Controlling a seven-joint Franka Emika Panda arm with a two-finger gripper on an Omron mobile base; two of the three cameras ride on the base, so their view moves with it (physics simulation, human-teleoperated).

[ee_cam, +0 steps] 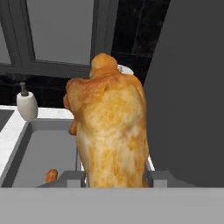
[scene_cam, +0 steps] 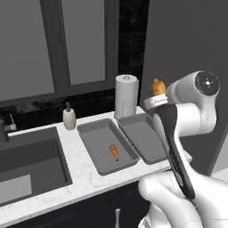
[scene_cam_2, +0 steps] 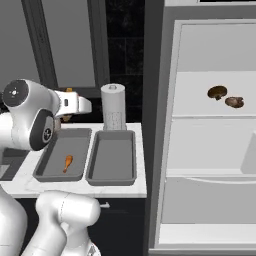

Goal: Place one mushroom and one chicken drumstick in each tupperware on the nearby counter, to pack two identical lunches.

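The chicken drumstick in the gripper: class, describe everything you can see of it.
The held drumstick is golden-brown and glossy, mottled with paler patches like roasted skin. It stands upright in the hand view, bulging in the middle, its lower end clamped in the gripper. It hangs in the air above the left tupperware, touching only the gripper.

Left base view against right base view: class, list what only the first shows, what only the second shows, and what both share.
Only the left base view: the soap dispenser.

Only the right base view: the open fridge with two mushrooms on a shelf.

Both: the counter, the dark sink, two grey tupperware trays, a small drumstick lying in one tray, the paper towel roll, and the arm carrying a second drumstick above the counter.
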